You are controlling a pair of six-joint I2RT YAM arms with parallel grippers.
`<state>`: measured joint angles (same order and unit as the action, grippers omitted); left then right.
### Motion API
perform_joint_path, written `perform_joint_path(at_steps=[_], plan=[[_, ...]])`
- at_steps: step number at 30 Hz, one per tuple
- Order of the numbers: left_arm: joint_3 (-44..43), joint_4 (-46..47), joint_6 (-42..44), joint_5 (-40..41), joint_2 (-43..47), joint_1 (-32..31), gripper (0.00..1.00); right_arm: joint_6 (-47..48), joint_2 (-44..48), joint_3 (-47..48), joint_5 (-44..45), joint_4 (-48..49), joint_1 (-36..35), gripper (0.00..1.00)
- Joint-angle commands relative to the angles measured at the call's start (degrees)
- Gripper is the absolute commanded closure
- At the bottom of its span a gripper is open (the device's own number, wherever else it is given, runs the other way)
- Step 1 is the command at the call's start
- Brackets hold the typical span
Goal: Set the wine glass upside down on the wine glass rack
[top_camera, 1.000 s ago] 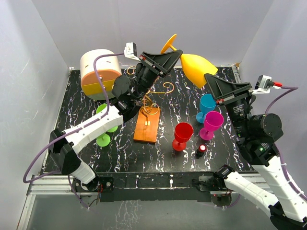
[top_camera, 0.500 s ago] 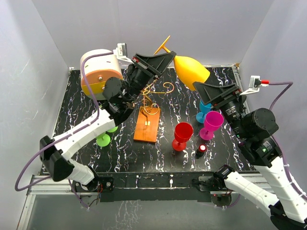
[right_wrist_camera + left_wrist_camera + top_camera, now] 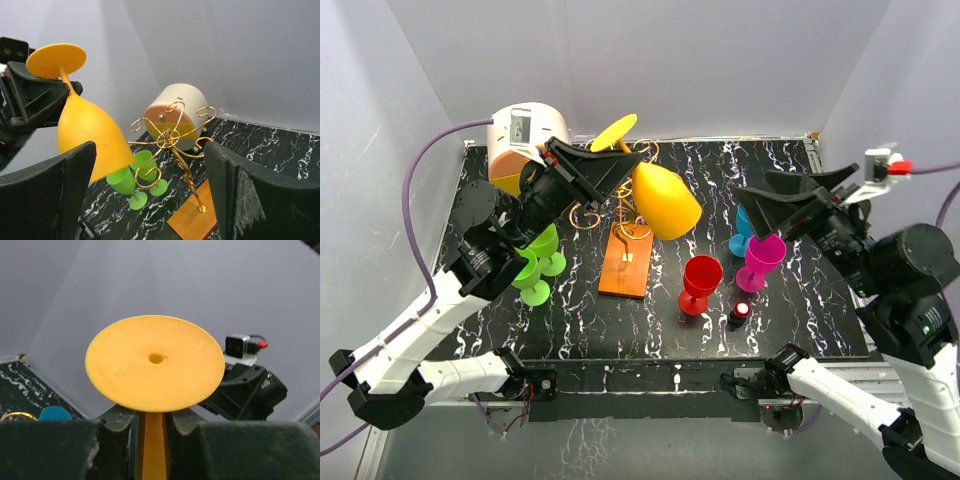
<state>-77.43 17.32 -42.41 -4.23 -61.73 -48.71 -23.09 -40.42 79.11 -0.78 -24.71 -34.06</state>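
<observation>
Left gripper [image 3: 152, 421] we see clamped on the stem of the yellow wine glass [image 3: 665, 200], held bowl-down and tilted in open air beside the wine glass rack [image 3: 171, 136], while the right gripper [image 3: 757, 192] gapes wide and empty, well apart.

Overhead view looks down on black marbled table [image 3: 800, 190]; opposed close-up wrist views share the yellow plastic wine glass [image 3: 87, 127].
</observation>
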Motion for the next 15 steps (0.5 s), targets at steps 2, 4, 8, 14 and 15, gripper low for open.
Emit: perform_joint_path(at_steps=[2,4,8,14,15], plan=[[-0.76,-13.52,10.37,-7.66,3.25,0.05,1.00,4.52,-6.22,3.21,-14.57,-2.25,-0.06,0.13],[1.60,-14.10,14.23,-10.73,5.71,0.10,1.00,5.06,-8.46,4.32,-24.19,-2.65,-0.04,0.13],[5.99,-15.55,23.75,-16.29,9.72,0.11,1.00,1.65,-11.54,3.52,-31.44,0.14,-0.10,0.14],[7.62,-22.00,30.89,-13.43,12.67,0.11,1.00,-7.32,-13.03,1.64,-34.38,4.72,-0.08,0.14],[8.12,-22.63,31.77,-13.10,13.11,0.08,1.00,-9.00,-13.22,1.27,-34.53,5.37,-0.09,0.15]])
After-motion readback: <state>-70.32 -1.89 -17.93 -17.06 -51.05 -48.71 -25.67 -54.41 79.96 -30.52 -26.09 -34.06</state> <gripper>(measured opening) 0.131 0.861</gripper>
